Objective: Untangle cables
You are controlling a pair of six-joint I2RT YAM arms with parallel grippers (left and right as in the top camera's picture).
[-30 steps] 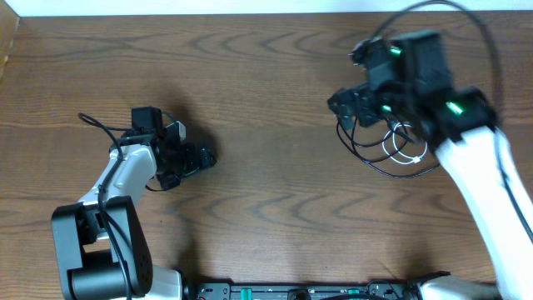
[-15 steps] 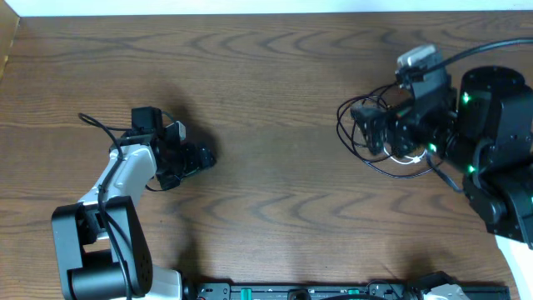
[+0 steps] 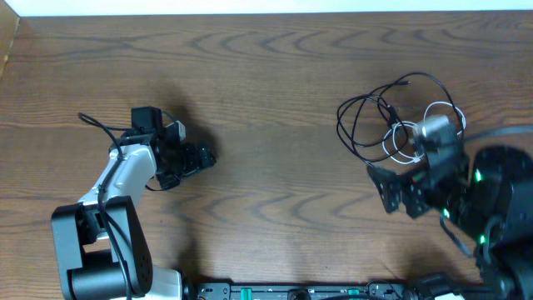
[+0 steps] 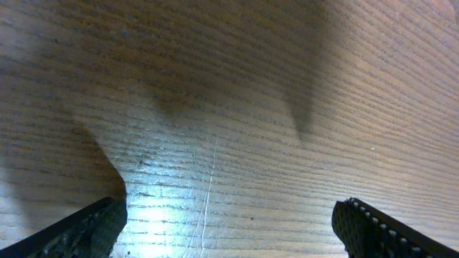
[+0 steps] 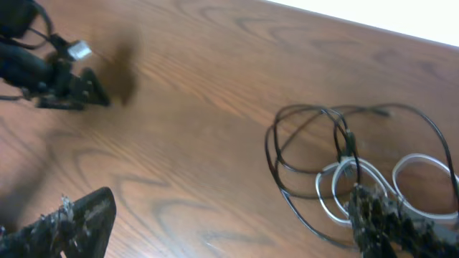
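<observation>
Wood-grain worktop [image 3: 275, 75] is carrying both cables, all bunched at the right side toward the far edge. Black cable [image 5: 348, 147] is lying in several wide, loose loops, one plug end [image 3: 406, 82] pointing out at the far side of the heap. White cable [image 5: 318, 188] is sitting in smaller loops at the near-right part of the same heap, crossing the black one at several spots, so the two are overlapping and touching rather than lying apart. Right gripper [image 3: 385, 187] is hovering just on the near side of the heap with its jaws spread wide and nothing between them. In the right wrist view one fingertip is covering part of the white loops, so I cannot tell whether it is touching them. In the overhead view the right wrist housing is blocking the near-right edge of the heap, hiding where the white loops are ending. Left gripper [image 3: 204, 157] is sitting well apart at the left side of the worktop, low over bare wood, jaws wide apart and holding nothing; its wrist view is showing only grain and the two fingertips at the bottom corners. Left arm's own thick black cable [image 3: 98, 125] is trailing behind it, well clear of the heap.
</observation>
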